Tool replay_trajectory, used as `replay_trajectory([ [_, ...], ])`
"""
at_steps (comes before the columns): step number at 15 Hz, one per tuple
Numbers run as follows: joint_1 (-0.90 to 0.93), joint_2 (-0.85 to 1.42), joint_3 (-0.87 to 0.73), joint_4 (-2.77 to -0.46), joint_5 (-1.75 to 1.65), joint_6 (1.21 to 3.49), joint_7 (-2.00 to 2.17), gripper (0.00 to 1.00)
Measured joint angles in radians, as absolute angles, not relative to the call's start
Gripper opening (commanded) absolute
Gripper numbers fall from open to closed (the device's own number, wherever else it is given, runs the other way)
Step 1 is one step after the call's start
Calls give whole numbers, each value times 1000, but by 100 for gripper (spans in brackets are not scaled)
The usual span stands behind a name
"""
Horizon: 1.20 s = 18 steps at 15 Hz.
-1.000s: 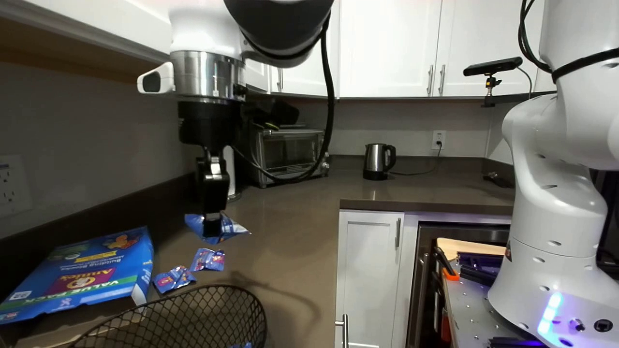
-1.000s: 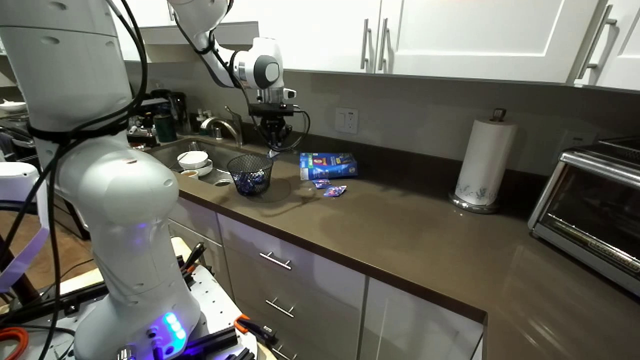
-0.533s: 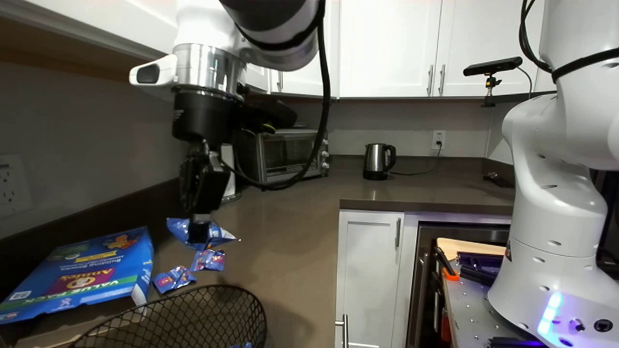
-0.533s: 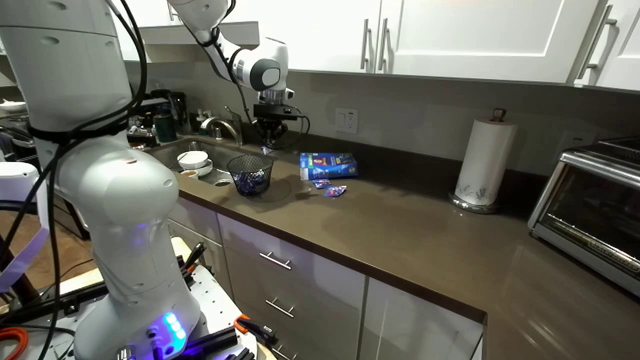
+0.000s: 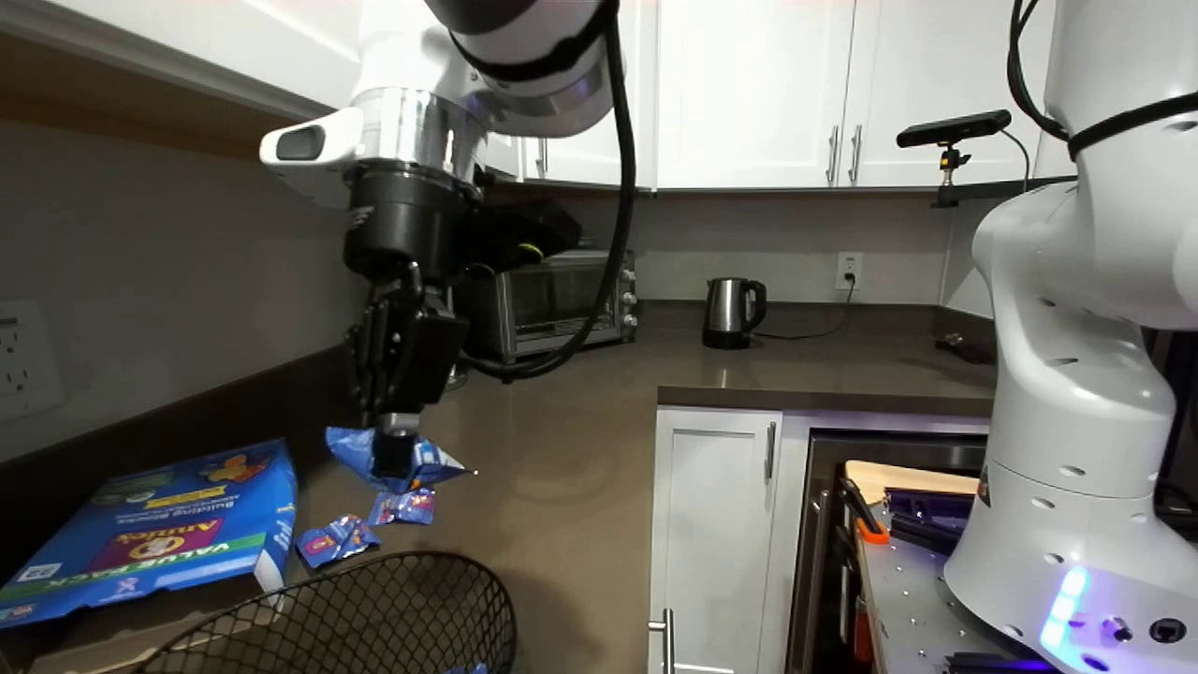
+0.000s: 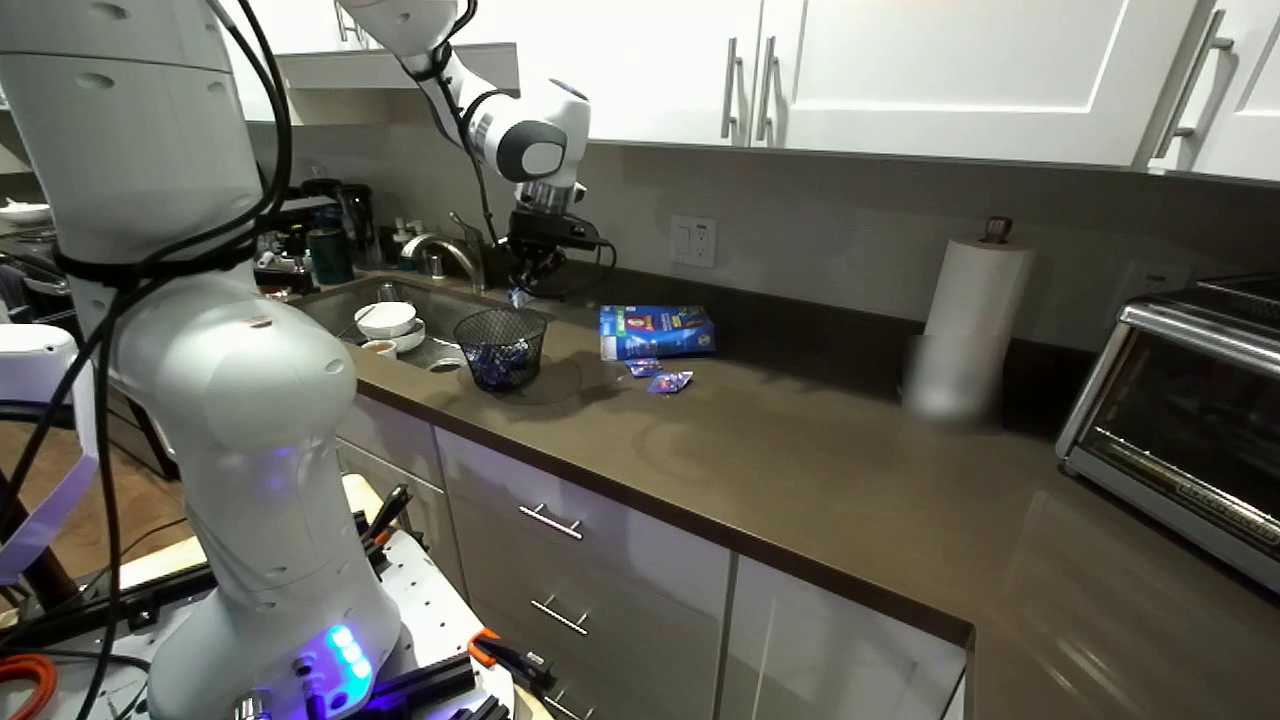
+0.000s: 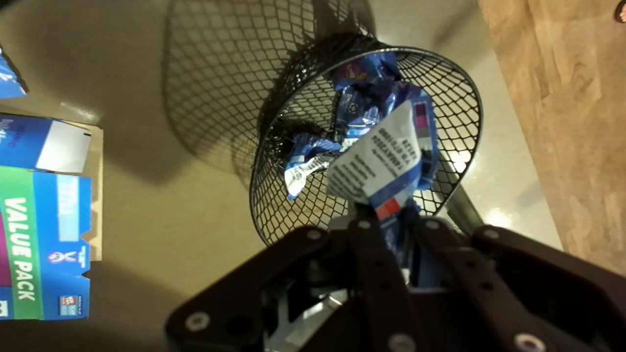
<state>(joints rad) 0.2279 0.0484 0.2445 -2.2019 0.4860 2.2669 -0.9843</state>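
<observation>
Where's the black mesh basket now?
In an exterior view, the black mesh basket stands on the counter between the sink at left and the blue Annie's box at right.

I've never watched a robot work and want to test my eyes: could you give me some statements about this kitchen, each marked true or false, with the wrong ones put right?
1. The gripper is pinching a blue packet. True.
2. The wire basket is empty. False: packets lie inside it.
3. Two loose packets lie on the counter beside the blue box. True.
4. White dishes sit in the sink. True.
5. The kettle stands in the sink. False: the kettle stands on the counter.
</observation>
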Motion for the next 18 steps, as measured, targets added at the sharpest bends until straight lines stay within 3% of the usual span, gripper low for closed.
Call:
replay_trajectory([
  [3, 226, 48, 238, -2197, 521, 2217, -1039, 8],
  [4, 226, 48, 238, -2194, 525, 2204, -1053, 4],
  [8, 229, 49, 248, -2187, 525, 2170, -1064, 4],
  [9, 232, 49, 252, -2187, 525, 2168, -1064, 9],
  [10, 237, 50, 255, -2187, 525, 2168, -1064, 37],
  [12, 243, 52, 264, -2187, 524, 2168, -1064, 44],
  [18, 247, 58, 277, -2187, 523, 2168, -1064, 83],
])
